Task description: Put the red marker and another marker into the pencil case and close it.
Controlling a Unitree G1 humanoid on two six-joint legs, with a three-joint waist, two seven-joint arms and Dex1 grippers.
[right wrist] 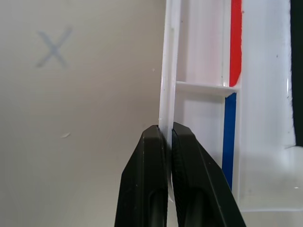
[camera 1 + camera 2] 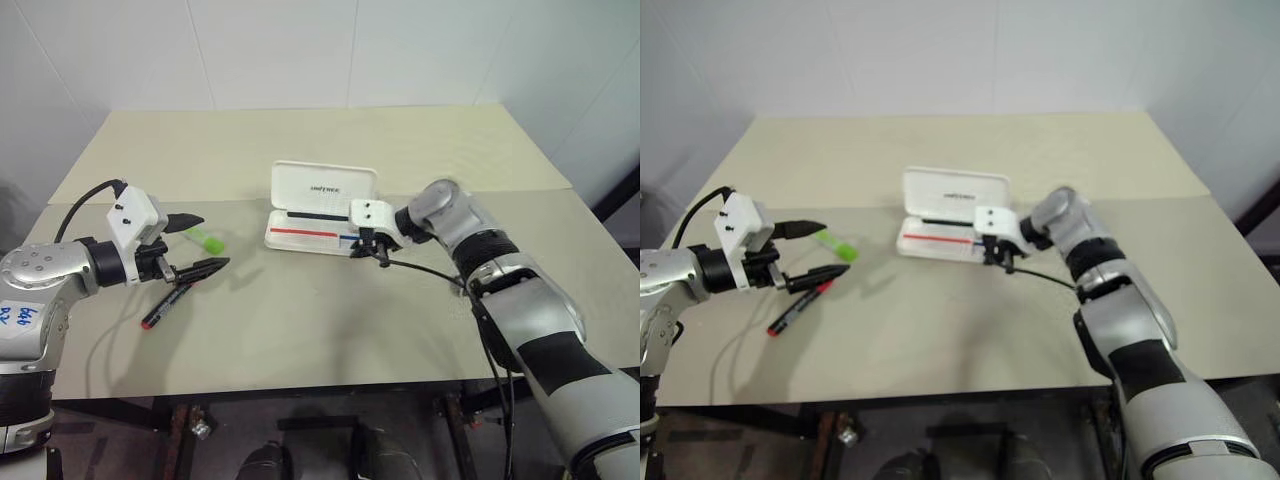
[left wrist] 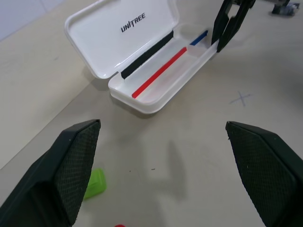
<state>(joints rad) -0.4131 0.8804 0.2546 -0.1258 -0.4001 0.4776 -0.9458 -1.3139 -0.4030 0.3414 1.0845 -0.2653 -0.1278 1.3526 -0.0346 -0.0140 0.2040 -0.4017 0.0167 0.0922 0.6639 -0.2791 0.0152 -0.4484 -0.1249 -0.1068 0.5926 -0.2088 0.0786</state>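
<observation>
The white pencil case (image 2: 322, 186) lies open at mid-table, lid propped up at the back, red and blue stripes in its tray (image 3: 158, 78). My right gripper (image 1: 164, 128) is shut on the tray's front wall (image 1: 169, 71) near its right end, also seen as the right gripper (image 2: 372, 250). My left gripper (image 2: 208, 242) hovers open to the left of the case, holding nothing. The short green highlighter (image 2: 207, 239) lies just beyond its fingers. The red marker (image 2: 165, 305), black with a red cap, lies on the table below and nearer the front edge.
The tan table (image 2: 330, 330) has a seam across its middle and a faint pencilled X (image 1: 53, 47) in front of the case. A black cable (image 2: 425, 268) trails from my right wrist over the tabletop. White walls stand behind.
</observation>
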